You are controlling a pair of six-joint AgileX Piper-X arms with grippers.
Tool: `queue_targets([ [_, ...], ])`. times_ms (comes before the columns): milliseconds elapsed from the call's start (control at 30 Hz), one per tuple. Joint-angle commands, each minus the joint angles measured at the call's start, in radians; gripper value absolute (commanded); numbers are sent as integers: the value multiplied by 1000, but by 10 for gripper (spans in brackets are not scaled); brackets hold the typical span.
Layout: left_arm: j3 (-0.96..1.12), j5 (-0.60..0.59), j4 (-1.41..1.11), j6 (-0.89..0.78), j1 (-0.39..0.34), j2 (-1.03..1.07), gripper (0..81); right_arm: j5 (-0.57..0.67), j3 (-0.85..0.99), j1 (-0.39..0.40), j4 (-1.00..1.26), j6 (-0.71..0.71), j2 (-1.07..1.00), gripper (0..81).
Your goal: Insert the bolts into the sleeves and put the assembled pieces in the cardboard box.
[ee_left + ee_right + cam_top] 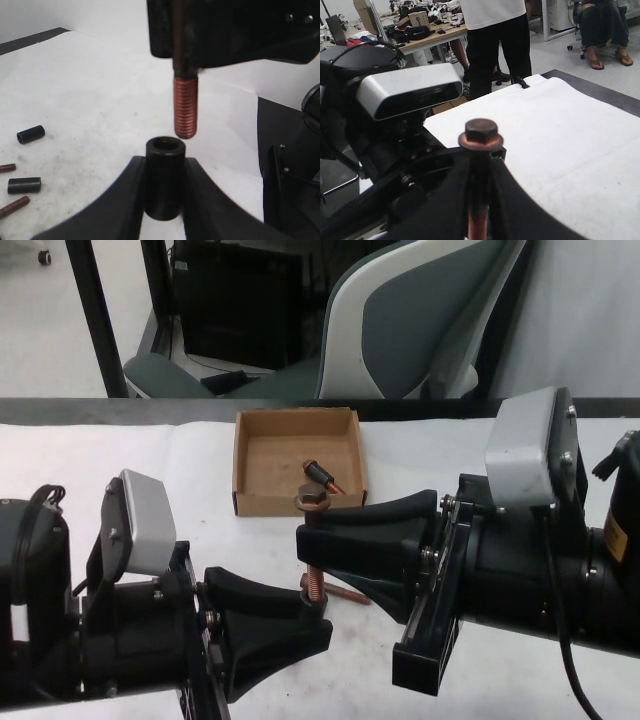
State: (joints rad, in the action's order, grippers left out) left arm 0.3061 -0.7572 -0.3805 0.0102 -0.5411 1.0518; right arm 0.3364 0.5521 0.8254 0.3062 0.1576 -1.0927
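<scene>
Left wrist view: left gripper (165,192) pinches the upright sleeve (165,155), right gripper (186,52) pinching the bolt (185,107) just above it.

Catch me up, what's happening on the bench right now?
The left pincer holds a black sleeve upright. The right pincer holds a copper bolt vertically, its threaded tip just above the sleeve's opening, not yet in. One piece that looks assembled lies in the cardboard box. On the bench lie loose sleeves and bolts.
</scene>
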Motion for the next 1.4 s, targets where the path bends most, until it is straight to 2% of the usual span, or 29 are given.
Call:
queue_targets([
  [0,0,-16,-28,43,-5,0,8,-3,6,-2,20,-11,2,3],
  [767,0,-55,-81,30,-9,0,8,-8,6,-4,-25,-61,2,3],
  [933,0,-52,-142,-98,-9,0,8,-25,6,-4,-25,-70,2,3],
  [1167,0,19,-320,-410,-9,0,8,-25,6,-4,-25,-90,2,3],
  [1367,0,31,-342,-553,-9,0,8,-25,6,-4,-25,-90,2,3],
])
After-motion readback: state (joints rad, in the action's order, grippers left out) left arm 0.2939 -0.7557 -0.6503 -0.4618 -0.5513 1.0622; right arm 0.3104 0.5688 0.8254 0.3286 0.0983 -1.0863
